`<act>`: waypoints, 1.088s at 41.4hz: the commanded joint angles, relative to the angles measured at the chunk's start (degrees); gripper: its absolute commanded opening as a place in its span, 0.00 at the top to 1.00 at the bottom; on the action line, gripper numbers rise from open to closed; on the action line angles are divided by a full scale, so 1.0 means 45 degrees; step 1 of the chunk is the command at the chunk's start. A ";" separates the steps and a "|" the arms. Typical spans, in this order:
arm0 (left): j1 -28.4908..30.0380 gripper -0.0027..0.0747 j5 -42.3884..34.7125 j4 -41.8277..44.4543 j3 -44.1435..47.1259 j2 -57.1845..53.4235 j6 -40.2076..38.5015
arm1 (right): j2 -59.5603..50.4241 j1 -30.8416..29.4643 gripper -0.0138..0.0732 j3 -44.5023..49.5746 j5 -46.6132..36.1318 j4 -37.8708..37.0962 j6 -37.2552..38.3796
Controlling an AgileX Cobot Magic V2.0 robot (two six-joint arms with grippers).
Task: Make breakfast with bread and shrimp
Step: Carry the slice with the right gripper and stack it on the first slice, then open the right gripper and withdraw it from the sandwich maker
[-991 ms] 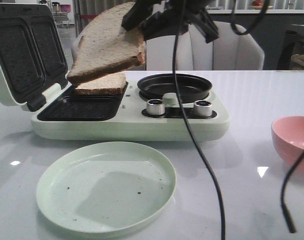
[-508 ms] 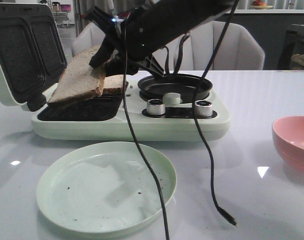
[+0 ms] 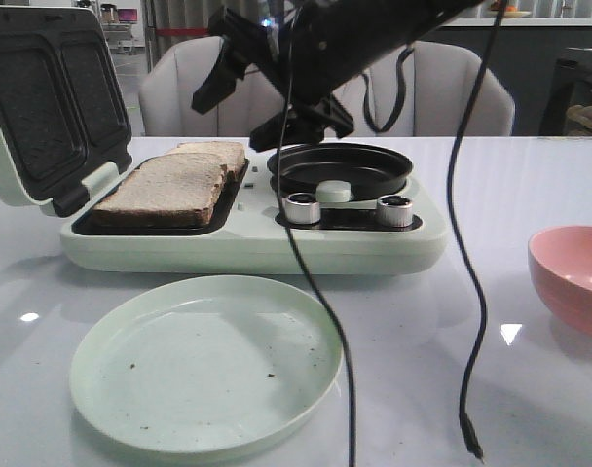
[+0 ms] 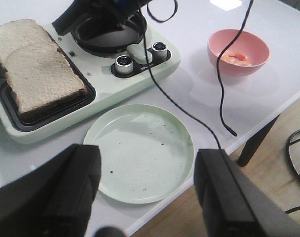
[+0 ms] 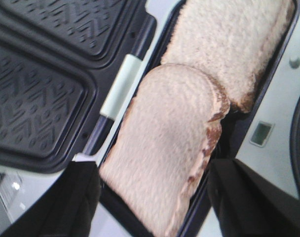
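**Risk of a crooked sandwich and a snagged cable**

Open and empty at the right gripper: jaws spread wide, hovering just above the hot plate, gripping nothing. Same story in the right wrist view, with both fingers apart on either side of the front slice. Open as well at the left gripper, held high over the table edge, holding nothing.

Directly below, both pieces of bread lying flat in the sandwich maker: front slice in the nearer cavity, rear slice behind it, touching and overlapping a little at the crusts. Likely trouble there: uneven pressing, or a pinched, torn crust once the lid is closed, owing to that overlap.

Further out, a loose cable dangling from the arm across the round pan and the green plate. Easy to drag across the knobs or the plate on any sideways swing.

Furthest of all, the shrimp, small and orange-pink, inside the pink bowl, well apart from the bread. Probably a long reach, with slipping from the jaws a fair worry.
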 commanded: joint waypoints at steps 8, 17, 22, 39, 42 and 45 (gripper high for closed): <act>-0.0114 0.35 -0.0992 0.0098 -0.0356 0.0012 0.0034 | -0.4023 0.0375 0.19 0.0277 0.1825 -0.5737 0.2433; -0.0114 0.35 -0.0992 0.0098 -0.0356 0.0012 0.0034 | -0.7572 0.1348 0.19 0.3216 0.2328 -1.1728 0.6569; -0.0114 0.35 -0.0992 0.0098 -0.0356 0.0012 0.0034 | -0.9648 0.1434 0.19 0.5262 0.2297 -1.2667 0.7564; -0.0114 0.35 -0.0992 0.0098 -0.0356 0.0012 0.0034 | -1.5254 0.1434 0.19 1.0612 0.2218 -1.2802 0.7660; -0.0114 0.35 -0.0992 0.0098 -0.0356 0.0012 0.0034 | -1.5850 0.1434 0.19 1.1168 0.2203 -1.2802 0.7660; -0.0114 0.35 -0.0992 0.0098 -0.0356 0.0012 0.0034 | -1.6451 0.1434 0.19 1.1606 0.2203 -1.2802 0.7660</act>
